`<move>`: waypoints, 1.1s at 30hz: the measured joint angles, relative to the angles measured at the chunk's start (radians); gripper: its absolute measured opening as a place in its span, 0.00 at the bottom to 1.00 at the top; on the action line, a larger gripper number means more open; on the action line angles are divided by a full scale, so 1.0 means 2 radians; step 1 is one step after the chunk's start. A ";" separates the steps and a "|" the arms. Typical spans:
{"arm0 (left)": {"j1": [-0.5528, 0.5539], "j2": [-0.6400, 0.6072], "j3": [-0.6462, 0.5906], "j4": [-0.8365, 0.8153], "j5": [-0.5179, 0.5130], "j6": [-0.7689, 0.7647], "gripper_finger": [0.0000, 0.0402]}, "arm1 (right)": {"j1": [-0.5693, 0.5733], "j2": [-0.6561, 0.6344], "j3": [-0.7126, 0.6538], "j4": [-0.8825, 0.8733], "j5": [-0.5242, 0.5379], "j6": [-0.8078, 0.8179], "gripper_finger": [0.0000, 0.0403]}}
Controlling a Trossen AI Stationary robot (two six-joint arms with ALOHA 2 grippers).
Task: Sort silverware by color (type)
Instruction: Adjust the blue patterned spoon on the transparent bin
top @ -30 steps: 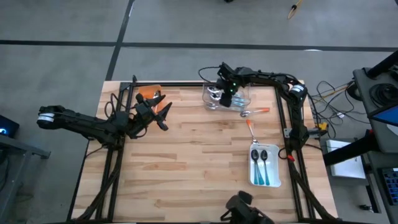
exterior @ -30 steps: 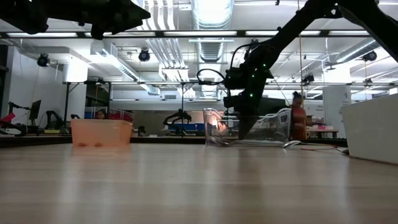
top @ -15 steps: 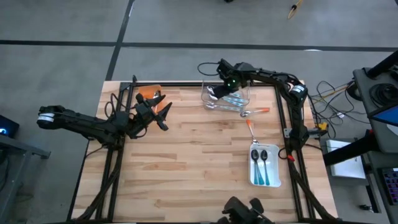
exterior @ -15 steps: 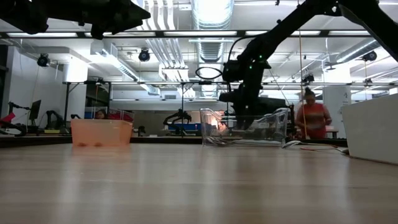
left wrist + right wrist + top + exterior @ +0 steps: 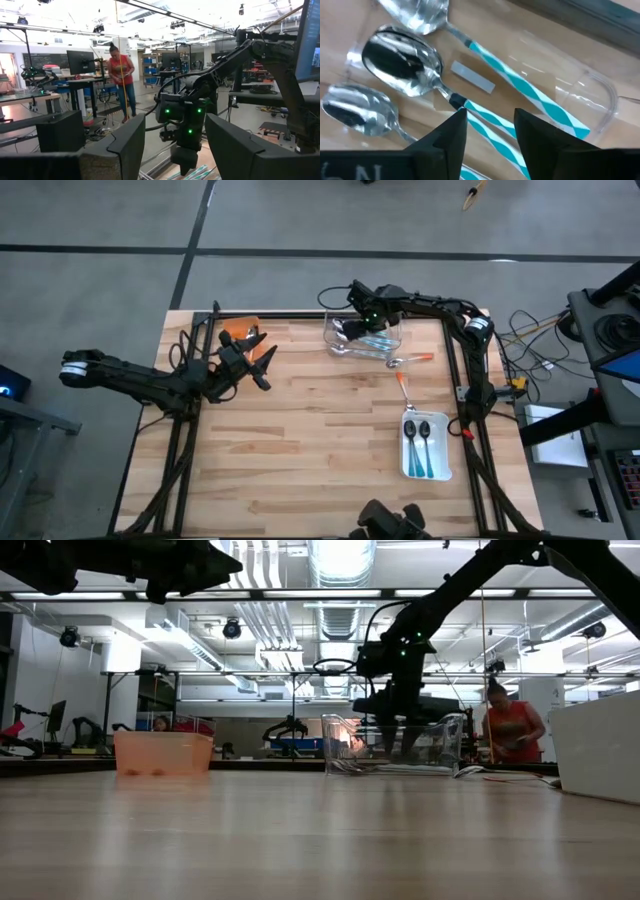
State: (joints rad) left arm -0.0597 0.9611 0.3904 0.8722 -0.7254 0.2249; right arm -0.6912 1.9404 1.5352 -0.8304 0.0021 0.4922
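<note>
My right gripper point(image 5: 356, 326) hovers open in the clear tray point(image 5: 393, 346) at the table's far edge. Its fingers point(image 5: 451, 136) hang just above several teal-striped spoons point(image 5: 410, 65) lying in that tray, touching none that I can see. Two more teal-handled spoons point(image 5: 418, 436) lie in the white tray point(image 5: 427, 472) near the right edge. One orange-handled spoon point(image 5: 402, 387) lies on the bare wood, and another point(image 5: 413, 360) lies beside the clear tray. My left gripper point(image 5: 262, 360) waits open above the table's left part, near the orange tray point(image 5: 240, 330).
The black frame rails run along the table's left, far and right edges. In the low view the orange tray point(image 5: 163, 752) stands left, the clear tray point(image 5: 345, 750) in the middle and the white tray point(image 5: 600, 745) right. A person point(image 5: 510, 730) stands in the room behind.
My right gripper has turned but stayed low in the clear tray. The left arm has kept still.
</note>
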 joint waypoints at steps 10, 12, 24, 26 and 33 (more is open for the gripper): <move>0.000 0.000 0.000 0.000 0.000 0.001 0.47 | 0.013 0.000 -0.002 0.009 0.000 0.016 0.43; 0.000 0.000 0.000 0.000 0.000 0.001 0.47 | 0.017 0.002 -0.004 0.016 0.000 0.016 0.43; 0.000 0.000 0.000 0.000 0.000 0.001 0.47 | 0.019 0.025 -0.003 0.024 0.012 0.004 0.43; 0.000 0.000 0.000 0.000 0.000 0.001 0.47 | 0.020 0.025 -0.003 0.026 0.014 -0.010 0.42; 0.000 0.000 0.000 0.000 0.000 0.001 0.47 | 0.020 0.028 -0.003 0.033 0.030 -0.018 0.39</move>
State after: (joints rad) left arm -0.0592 0.9611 0.3904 0.8730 -0.7254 0.2272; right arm -0.6521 1.9962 1.5288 -0.7635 0.0611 0.4562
